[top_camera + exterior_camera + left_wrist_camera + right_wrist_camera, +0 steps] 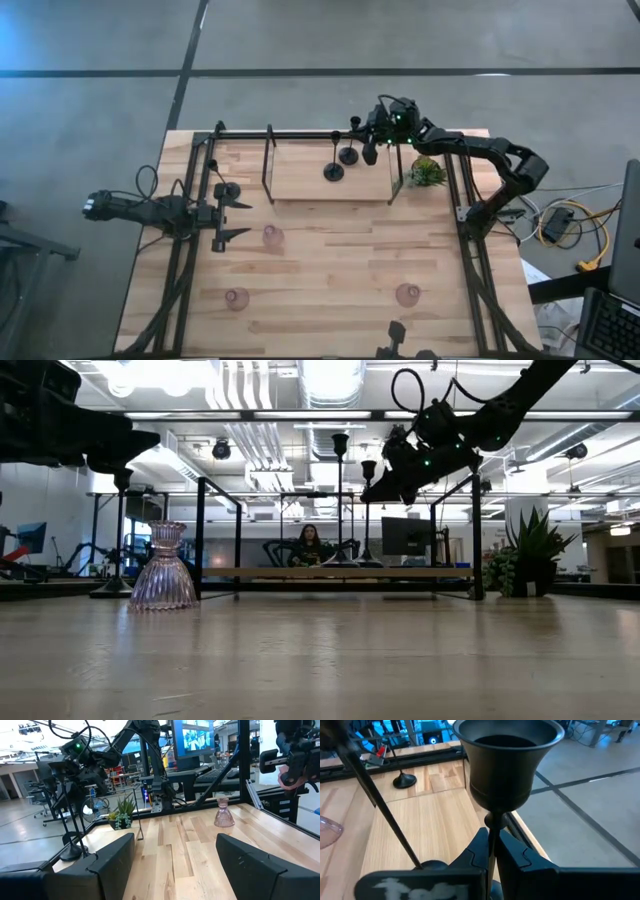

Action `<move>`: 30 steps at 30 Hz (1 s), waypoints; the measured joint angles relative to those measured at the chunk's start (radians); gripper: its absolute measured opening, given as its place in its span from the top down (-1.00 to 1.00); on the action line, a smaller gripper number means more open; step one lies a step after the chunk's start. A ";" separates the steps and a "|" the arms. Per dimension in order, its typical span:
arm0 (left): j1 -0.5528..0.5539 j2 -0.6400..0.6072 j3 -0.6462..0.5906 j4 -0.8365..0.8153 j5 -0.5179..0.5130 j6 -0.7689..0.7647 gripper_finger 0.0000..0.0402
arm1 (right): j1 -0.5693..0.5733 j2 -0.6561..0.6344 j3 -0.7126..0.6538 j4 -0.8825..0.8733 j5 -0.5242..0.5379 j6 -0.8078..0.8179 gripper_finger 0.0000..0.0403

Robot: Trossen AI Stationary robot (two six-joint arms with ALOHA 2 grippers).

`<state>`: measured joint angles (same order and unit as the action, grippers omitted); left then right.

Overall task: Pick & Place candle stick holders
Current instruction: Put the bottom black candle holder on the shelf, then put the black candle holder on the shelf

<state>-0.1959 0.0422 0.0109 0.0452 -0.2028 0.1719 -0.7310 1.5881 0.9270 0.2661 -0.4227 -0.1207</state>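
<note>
Now my right gripper (492,851) pinches thin stem of black holder (507,765) over shelf (300,185), fingers shut tight; holder tall, stiff, tippy, and I grip high; left gripper (228,213) wide open, empty; pink glass (271,236) breaks easy.

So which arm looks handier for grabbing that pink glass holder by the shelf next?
The left. Its open gripper sits right beside that pink holder, while the right gripper is clamped on a black holder at the shelf.
</note>
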 joint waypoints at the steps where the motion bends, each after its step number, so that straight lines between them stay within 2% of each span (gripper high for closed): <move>1: 0.000 0.000 0.000 0.000 0.000 0.000 -0.42 | 0.001 0.008 0.000 0.005 0.000 -0.002 0.96; 8: 0.000 0.000 0.000 0.000 0.000 0.000 -0.42 | 0.002 0.028 0.002 0.022 -0.004 -0.005 0.96; 12: 0.000 0.000 0.000 0.000 0.000 0.000 -0.42 | 0.002 0.024 0.002 0.017 -0.001 0.013 0.89; 21: 0.000 0.000 0.000 0.000 0.000 0.000 -0.42 | 0.002 0.018 -0.001 0.002 0.003 0.016 0.54; 30: 0.000 0.000 0.000 0.000 0.000 0.000 -0.42 | 0.002 -0.006 0.000 -0.063 0.003 -0.032 0.08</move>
<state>-0.1959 0.0418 0.0105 0.0448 -0.2031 0.1718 -0.7292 1.5823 0.9268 0.2026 -0.4194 -0.1532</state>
